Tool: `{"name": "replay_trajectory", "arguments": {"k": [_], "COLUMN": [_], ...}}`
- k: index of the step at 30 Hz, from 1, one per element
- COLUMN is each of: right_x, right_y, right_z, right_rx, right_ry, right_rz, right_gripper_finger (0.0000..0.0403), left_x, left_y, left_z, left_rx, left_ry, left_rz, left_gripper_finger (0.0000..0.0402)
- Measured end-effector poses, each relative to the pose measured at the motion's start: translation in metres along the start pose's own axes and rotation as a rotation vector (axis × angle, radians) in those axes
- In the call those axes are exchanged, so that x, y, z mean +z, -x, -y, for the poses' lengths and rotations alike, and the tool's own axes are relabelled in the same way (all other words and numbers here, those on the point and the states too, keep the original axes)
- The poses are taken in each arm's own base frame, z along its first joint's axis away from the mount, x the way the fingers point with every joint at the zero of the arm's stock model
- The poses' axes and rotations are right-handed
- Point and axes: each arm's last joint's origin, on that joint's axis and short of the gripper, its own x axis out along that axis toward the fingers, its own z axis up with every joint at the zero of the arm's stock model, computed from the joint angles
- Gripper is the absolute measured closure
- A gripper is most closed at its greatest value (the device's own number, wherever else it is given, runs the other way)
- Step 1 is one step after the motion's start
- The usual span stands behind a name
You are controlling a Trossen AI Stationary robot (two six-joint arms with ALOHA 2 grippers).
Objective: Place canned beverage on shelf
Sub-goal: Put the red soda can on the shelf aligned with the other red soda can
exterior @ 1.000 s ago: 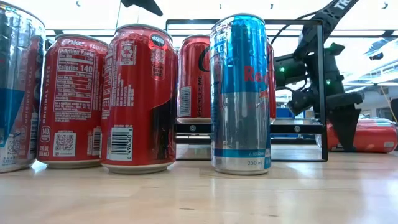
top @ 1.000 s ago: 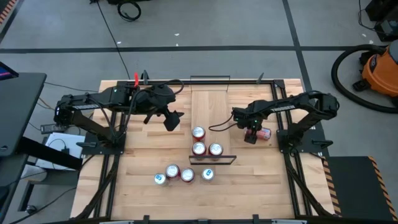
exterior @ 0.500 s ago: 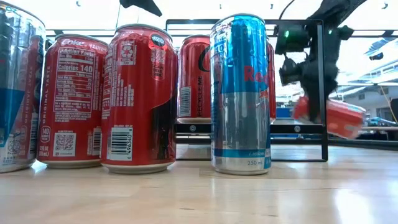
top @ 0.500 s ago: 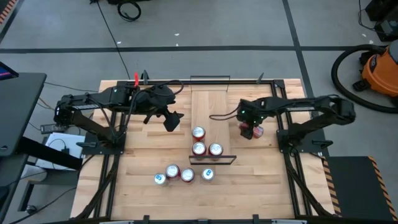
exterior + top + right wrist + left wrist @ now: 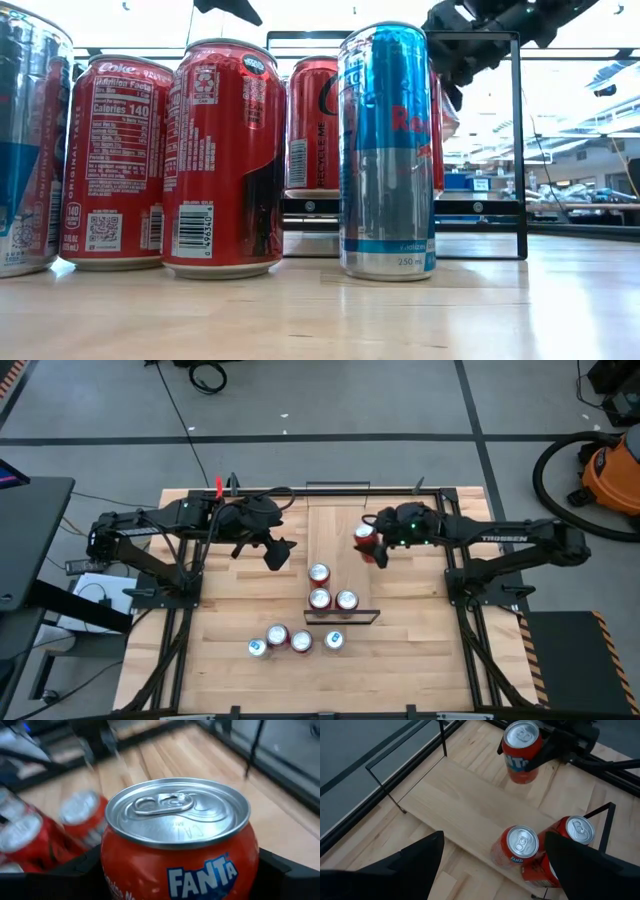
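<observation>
The right gripper [image 5: 372, 545] has its jaws clamped on the Fanta can [image 5: 365, 537], carried over the shelf [image 5: 335, 535] at about one o'clock of the cans already standing there [image 5: 319, 573]. It looks stiff but slick and dentable, so a grip round the mid-body seems best; the left gripper [image 5: 275, 554] waits with jaws apart

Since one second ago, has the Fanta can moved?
Yes. The right end effector carried the Fanta can from the tabletop right of the shelf to the shelf's right edge.

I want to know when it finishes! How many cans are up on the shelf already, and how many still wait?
Three cans stand on the narrow light-wood shelf. The right pincer holds an orange Fanta can above it. Four more cans wait on the plank table. The left pincer hovers open nearby.
</observation>
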Motion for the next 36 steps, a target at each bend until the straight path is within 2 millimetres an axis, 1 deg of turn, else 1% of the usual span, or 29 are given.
{"name": "replay_trajectory", "arguments": {"k": [3,9,14,19,24,27,32,36], "right_x": [-0.005,-0.029,-0.042,-0.063,-0.078,-0.081,-0.088,-0.093], "right_y": [-0.009,-0.024,-0.026,-0.033,-0.042,-0.044,-0.048,-0.052], "right_z": [-0.003,-0.010,-0.012,-0.007,-0.010,-0.013,-0.016,-0.017], "right_rx": [0.016,-0.031,-0.068,-0.062,-0.043,-0.032,-0.033,-0.031], "right_ry": [-0.001,0.021,0.022,0.019,0.038,0.073,0.125,0.135], "right_rz": [0.029,0.071,0.183,0.238,0.224,0.228,0.182,0.158], "right_gripper_finger": [0.0082,0.0082,0.0082,0.0082,0.0082,0.0082,0.0082,0.0082], "left_x": [0.000,0.000,0.000,0.000,0.000,-0.001,-0.001,-0.001], "left_y": [0.000,0.000,0.000,0.000,0.000,0.000,0.000,0.000], "left_z": [0.000,0.000,0.000,0.000,0.000,0.000,0.000,0.000], "left_rx": [0.000,0.000,0.000,0.001,0.002,0.003,0.004,0.004], "left_ry": [-0.001,-0.001,-0.004,-0.003,-0.005,-0.005,0.000,0.008], "left_rz": [0.000,0.000,-0.001,0.000,-0.003,-0.006,-0.007,-0.007], "left_gripper_finger": [0.0047,0.0047,0.0047,0.0047,0.0047,0.0047,0.0047,0.0047]}}
